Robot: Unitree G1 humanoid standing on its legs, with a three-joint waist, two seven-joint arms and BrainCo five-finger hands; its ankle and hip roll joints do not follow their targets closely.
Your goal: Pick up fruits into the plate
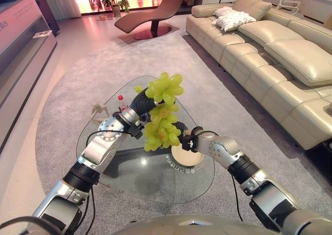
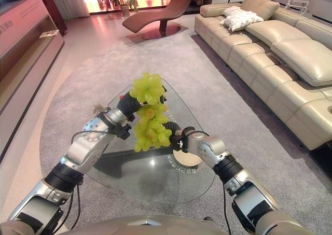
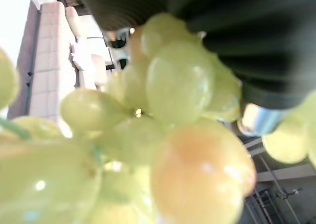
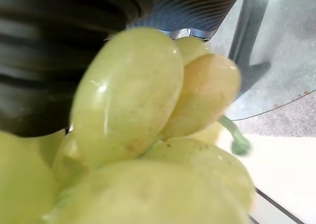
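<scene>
A large bunch of green grapes [image 1: 162,113] hangs in the air above the glass table [image 1: 155,185]. My left hand [image 1: 140,105] reaches in from the lower left and meets the top cluster of the bunch [image 2: 148,88]. My right hand [image 1: 181,129] comes in from the lower right and sits just behind the lower cluster. Both wrist views look at grapes [image 3: 177,80] [image 4: 128,95] from very close, pressed against the dark covers. Directly under the right wrist, a pale round plate [image 1: 185,157] sits on the glass, partly hidden by that arm.
A small red-capped bottle [image 1: 121,100] and a little wooden figure [image 1: 98,112] stand on the table's far left part. A beige sofa [image 1: 280,53] runs along the right, and a brown lounge chair [image 1: 155,14] stands far back on the grey rug.
</scene>
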